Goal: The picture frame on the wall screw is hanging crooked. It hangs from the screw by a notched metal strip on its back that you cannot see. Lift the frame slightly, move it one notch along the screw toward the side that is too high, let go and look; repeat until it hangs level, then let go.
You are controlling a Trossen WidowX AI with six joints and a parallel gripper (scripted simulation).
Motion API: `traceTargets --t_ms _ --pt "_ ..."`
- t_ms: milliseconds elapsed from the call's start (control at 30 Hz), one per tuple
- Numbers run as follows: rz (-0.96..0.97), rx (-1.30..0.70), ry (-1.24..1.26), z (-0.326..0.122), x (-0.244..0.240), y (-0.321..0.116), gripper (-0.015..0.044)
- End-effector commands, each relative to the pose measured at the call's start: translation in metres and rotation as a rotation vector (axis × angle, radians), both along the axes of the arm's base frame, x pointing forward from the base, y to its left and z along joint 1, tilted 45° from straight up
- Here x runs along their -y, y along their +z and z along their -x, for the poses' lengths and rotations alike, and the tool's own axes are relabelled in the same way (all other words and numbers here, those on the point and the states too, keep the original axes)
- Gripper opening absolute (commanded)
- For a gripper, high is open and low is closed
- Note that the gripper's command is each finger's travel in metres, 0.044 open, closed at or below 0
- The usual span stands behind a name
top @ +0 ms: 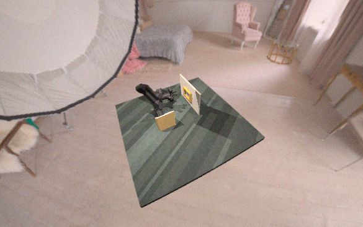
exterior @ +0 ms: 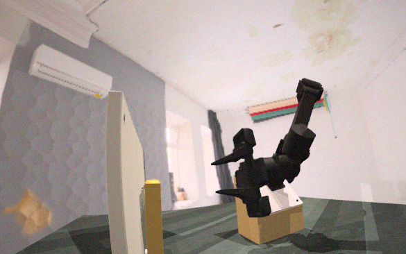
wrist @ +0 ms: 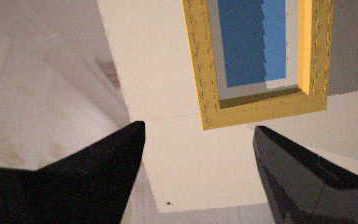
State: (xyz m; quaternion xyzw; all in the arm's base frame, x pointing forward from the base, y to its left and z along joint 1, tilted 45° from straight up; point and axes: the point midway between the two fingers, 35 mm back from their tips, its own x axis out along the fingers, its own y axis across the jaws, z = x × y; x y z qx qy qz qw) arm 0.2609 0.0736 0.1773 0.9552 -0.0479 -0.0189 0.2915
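Note:
The yellow picture frame (top: 187,94) (exterior: 153,215) (wrist: 206,90) with its blue picture hangs on the cream wall panel (top: 182,82) (exterior: 115,156) (wrist: 155,165). In the wrist view its long left edge is steeper than the panel's left edge, while its bottom edge slopes slightly more than the panel's. Whether a small tilt is there cannot be told surely. The screw and the notched strip are hidden. My gripper (top: 175,95) (exterior: 214,178) (wrist: 199,132) is open and empty, fingers one above the other in the exterior view. It stands back from the frame, touching neither frame nor panel.
The arm's base sits on a wooden block (top: 165,121) (exterior: 275,225) on the striped green table top (top: 165,173). The panel stands upright on this table top, facing the arm, and casts a dark shadow behind it. A gap separates the fingertips from the frame.

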Motion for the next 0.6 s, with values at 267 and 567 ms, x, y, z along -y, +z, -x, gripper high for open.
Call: traceTargets --t_ms 267,567 --pt "-0.055 -0.007 -0.008 0.052 0.014 0.006 0.0260" --pt "-0.143 0.011 -0.013 0.078 0.032 0.000 0.0260"
